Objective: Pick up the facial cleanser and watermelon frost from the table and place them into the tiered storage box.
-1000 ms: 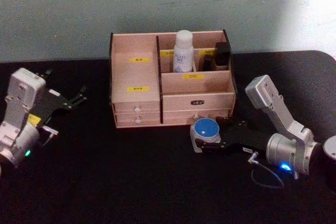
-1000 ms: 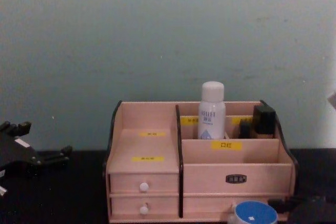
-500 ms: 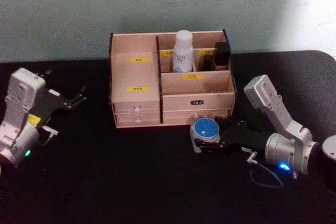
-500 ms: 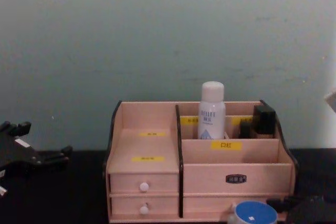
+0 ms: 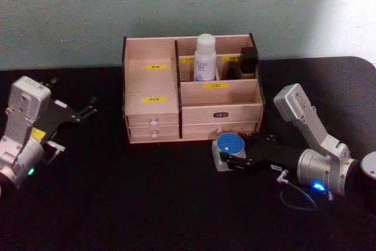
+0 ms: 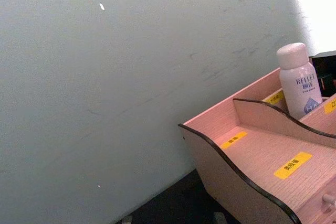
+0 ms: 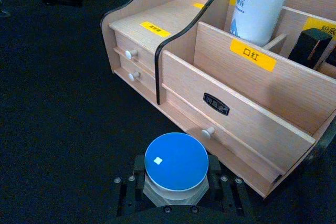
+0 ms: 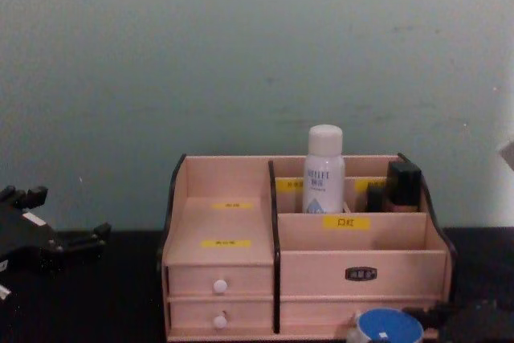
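Black table (image 5: 147, 204), and since the right gripper (image 7: 176, 186) was closing round the watermelon frost (image 7: 176, 161) just before the tiered storage box (image 5: 151, 116) drawers, I'd have lifted clear of its front wall first; the facial cleanser (image 5: 205, 57) already stood inside, and the left gripper (image 5: 87, 109) sat splayed.

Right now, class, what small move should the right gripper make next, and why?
Probably finish closing, then lift it straight up. The right gripper appears to be closing on the watermelon frost, which rests on the table just before the tiered storage box; the facial cleanser already stands inside. The left gripper is parked aside.
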You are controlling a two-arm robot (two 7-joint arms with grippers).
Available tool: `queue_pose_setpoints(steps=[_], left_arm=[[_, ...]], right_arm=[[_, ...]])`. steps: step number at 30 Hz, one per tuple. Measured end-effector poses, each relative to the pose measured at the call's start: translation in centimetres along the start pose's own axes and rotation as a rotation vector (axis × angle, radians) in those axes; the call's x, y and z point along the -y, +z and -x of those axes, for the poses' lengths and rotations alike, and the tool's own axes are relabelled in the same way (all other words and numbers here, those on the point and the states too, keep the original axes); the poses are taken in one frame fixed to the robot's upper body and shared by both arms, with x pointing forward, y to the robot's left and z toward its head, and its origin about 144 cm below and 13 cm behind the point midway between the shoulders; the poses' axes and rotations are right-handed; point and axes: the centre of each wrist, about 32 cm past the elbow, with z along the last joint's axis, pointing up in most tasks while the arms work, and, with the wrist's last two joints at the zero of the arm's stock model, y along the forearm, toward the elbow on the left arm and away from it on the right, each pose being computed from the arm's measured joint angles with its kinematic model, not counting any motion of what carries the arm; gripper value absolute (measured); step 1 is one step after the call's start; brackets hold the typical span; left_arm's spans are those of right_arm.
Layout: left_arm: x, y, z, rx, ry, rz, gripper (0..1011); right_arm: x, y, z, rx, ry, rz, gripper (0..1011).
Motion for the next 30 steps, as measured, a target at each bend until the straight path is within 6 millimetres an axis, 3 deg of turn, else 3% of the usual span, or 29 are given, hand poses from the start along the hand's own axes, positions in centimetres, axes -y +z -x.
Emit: queue_pose_setpoints(steps=[15,30], left_arm=[[0.0,0.0,0.0,0.0,0.0,0.0,1001],[0.0,0.0,0.0,0.0,0.0,0.0,1001]], right_arm=[[0.1,0.0,0.0,-0.003,0.0,-0.001,706],[3.1,2.0,0.6,0.01,0.069,-0.079,706]])
